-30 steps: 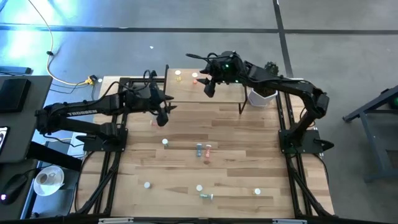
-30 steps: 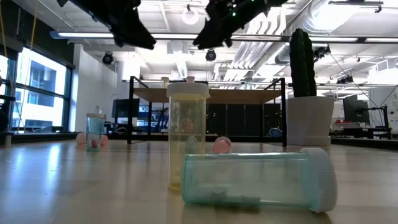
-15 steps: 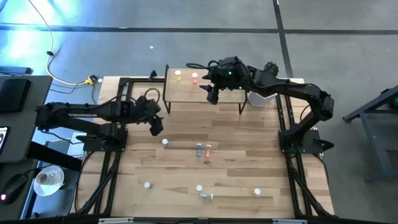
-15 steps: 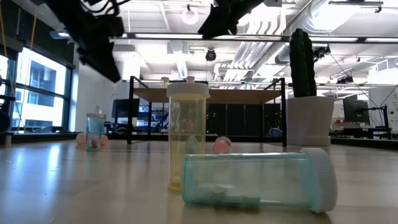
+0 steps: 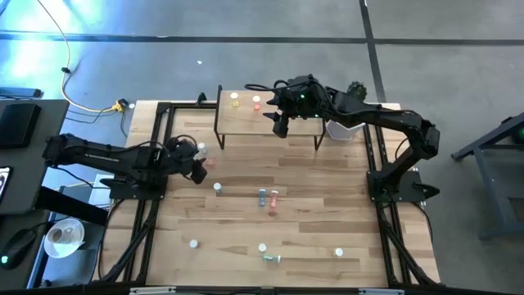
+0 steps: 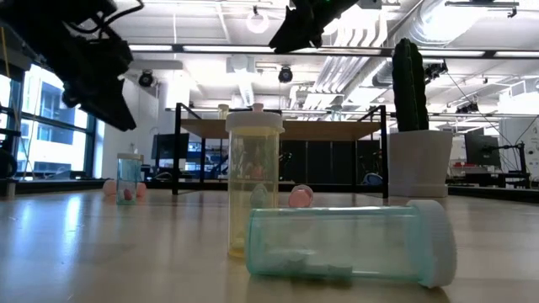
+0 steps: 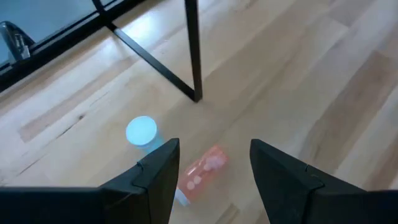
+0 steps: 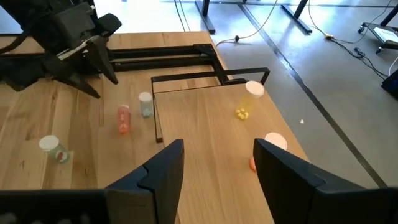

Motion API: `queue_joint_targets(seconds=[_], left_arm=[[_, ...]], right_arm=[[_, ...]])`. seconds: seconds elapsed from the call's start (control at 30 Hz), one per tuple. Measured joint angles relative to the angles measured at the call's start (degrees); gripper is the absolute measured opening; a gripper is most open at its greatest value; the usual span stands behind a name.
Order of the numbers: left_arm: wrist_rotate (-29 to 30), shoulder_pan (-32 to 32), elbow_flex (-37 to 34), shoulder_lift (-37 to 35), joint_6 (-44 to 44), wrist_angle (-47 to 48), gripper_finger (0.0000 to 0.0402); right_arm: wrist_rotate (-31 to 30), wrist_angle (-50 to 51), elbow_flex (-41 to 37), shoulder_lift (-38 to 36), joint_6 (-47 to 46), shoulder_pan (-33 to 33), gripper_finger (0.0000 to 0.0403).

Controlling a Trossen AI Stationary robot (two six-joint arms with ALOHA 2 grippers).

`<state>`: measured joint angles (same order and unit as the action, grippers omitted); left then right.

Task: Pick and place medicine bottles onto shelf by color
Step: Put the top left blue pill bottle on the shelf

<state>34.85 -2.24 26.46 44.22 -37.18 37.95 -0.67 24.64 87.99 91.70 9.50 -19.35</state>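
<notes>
My left gripper [image 7: 211, 168] is open, low over the table near the shelf's left front leg [image 7: 193, 50]. It is still above a pink bottle [image 7: 202, 174] that lies on its side, without touching it. A blue bottle [image 7: 142, 132] stands upright beside the pink one. My right gripper [image 5: 280, 124] is open and holds nothing above the shelf [image 5: 266, 119]. A yellow bottle [image 8: 252, 90] and a pink bottle [image 8: 272, 143] stand on the shelf's board.
Several more bottles are scattered over the table's middle and near part [image 5: 268, 198], among them an upright yellow one [image 6: 253, 181] and a green one on its side [image 6: 345, 244]. A white cactus pot [image 5: 344, 127] stands at the shelf's right end.
My left gripper has come down and drawn back toward the table's left edge, rolling its wrist, and now hangs low over the lying pink bottle. It has stayed open. My right gripper has shifted slightly over the shelf. No bottle has moved.
</notes>
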Motion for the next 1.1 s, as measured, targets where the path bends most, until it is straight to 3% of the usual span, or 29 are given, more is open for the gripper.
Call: queue_joint_targets(seconds=[0.73, 0.93, 1.1], left_arm=[[4.9, 0.9, -12.2, -0.6, -10.2, -8.8, 0.0186], [5.2, -3.4, -13.1, -0.5, -9.1, -11.0, 0.0186], [1.7, -8.5, -13.1, -0.5, -3.7, -11.9, 0.0186]], right_arm=[[0.0, 0.0, 0.0, 0.0, 0.0, 0.0, 0.0185], [0.0, 0.0, 0.0, 0.0, 0.0, 0.0, 0.0185], [0.0, 0.0, 0.0, 0.0, -0.2, 0.0, 0.0185]])
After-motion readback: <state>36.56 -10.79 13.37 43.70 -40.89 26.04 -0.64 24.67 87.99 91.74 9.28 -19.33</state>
